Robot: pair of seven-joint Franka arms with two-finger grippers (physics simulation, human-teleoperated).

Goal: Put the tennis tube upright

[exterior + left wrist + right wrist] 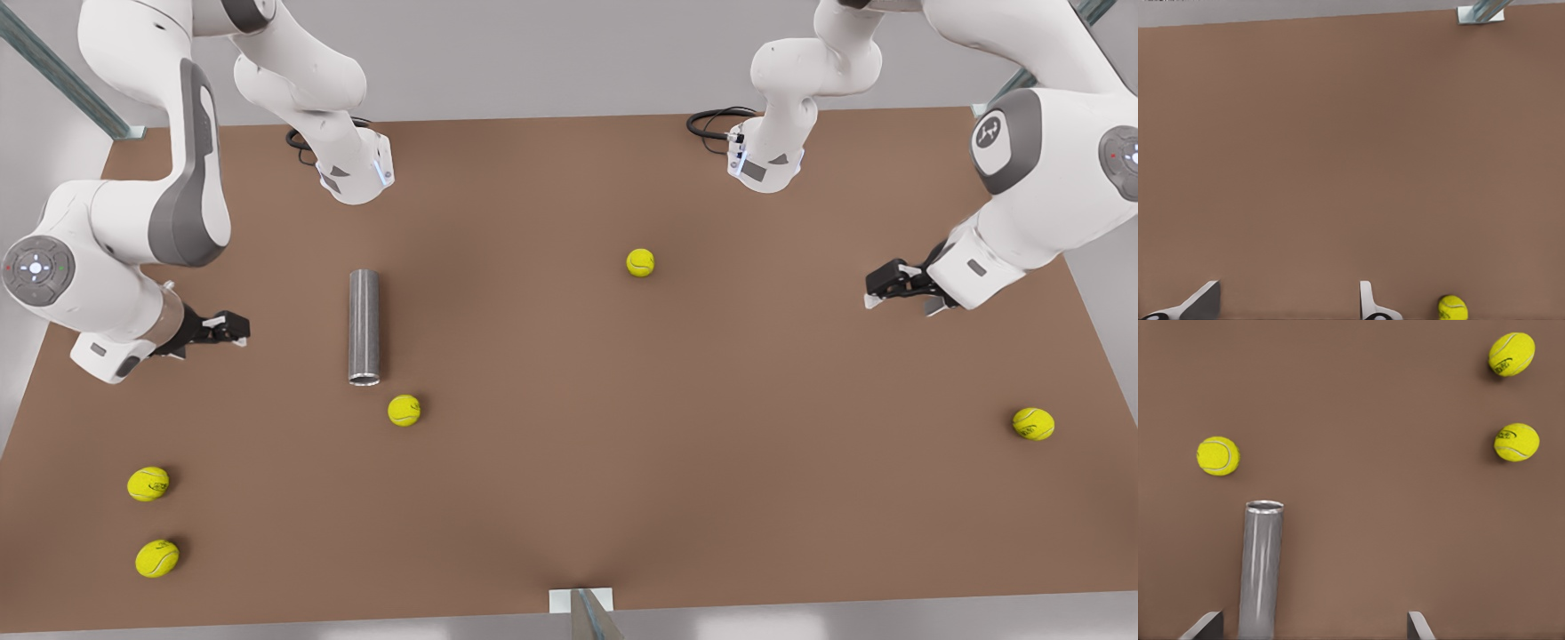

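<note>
I'm seeing tube [364, 327] lying flat, likely light, stiff, slick; planning mid-body grasp. Right gripper [1315, 627] hovering spread beside it; left gripper [1288, 303] waiting spread at front view's right.

Place: a simulated robot test cell, not a home or shop.
Table [569, 462]: plain brown top, carrying loose tennis balls [404, 410] and a grey tube [364, 327].
Arms: two white Franka arms [160, 204] mounted at the table's far edge.
Surroundings: bare grey walls and metal frame struts [53, 71] around the table.
</note>
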